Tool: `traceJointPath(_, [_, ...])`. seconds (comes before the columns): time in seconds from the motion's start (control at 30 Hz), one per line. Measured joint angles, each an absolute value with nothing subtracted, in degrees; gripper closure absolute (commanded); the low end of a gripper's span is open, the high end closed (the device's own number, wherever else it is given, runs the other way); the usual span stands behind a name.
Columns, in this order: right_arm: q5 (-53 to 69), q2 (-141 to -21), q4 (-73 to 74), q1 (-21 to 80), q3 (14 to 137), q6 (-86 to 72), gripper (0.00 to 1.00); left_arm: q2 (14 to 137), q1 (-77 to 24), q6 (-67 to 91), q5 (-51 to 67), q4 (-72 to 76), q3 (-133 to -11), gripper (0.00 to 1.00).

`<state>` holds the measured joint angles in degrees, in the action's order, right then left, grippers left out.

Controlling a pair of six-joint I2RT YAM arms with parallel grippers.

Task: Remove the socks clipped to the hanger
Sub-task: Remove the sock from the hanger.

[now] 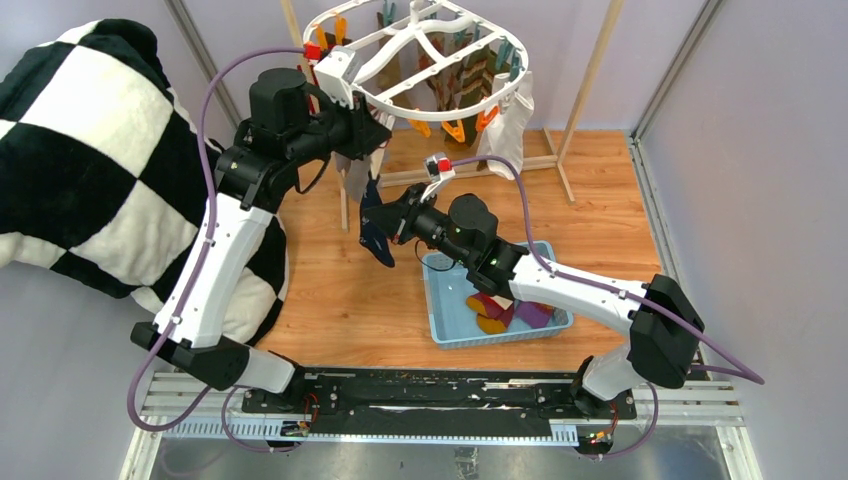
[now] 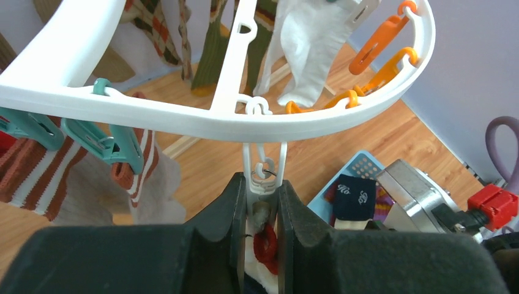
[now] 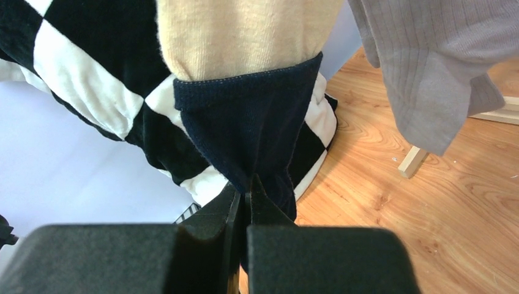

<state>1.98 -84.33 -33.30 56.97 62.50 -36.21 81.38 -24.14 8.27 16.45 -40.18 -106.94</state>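
sock [image 3: 245,135] hangs long axis vertical between tools: left tool [image 2: 262,205] above squeezes its white clip [image 2: 264,162]; right tool [image 3: 246,199] below pinches its navy end, likely pulling downward.

Surface: light wooden tabletop [image 1: 330,300], grain running left to right | Left: black-and-white checked blanket [image 1: 80,170], heaped over left edge | Centre-right: light blue plastic basket [image 1: 432,300], resting flat | Rear: wooden rack [image 1: 530,163], feet on boards

A robot lab cell: plain lilac walls [image 1: 760,150], aluminium mounting rail [image 1: 400,432], wood-grain tabletop [image 1: 330,300]
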Motion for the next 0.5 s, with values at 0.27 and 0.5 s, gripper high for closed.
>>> traceJointPath(0.27, [2.3, -84.3, -32.1, 57.0, 62.5, -36.2, 1.0, 79.7, -24.1, 9.5, 16.5, -36.1, -105.7, 0.6])
traceJointPath(0.5, [2.3, -83.7, -30.7, 57.0, 62.2, -36.1, 1.0, 79.7, -24.1, 10.1, 16.6, -35.7, -105.2, 0.35])
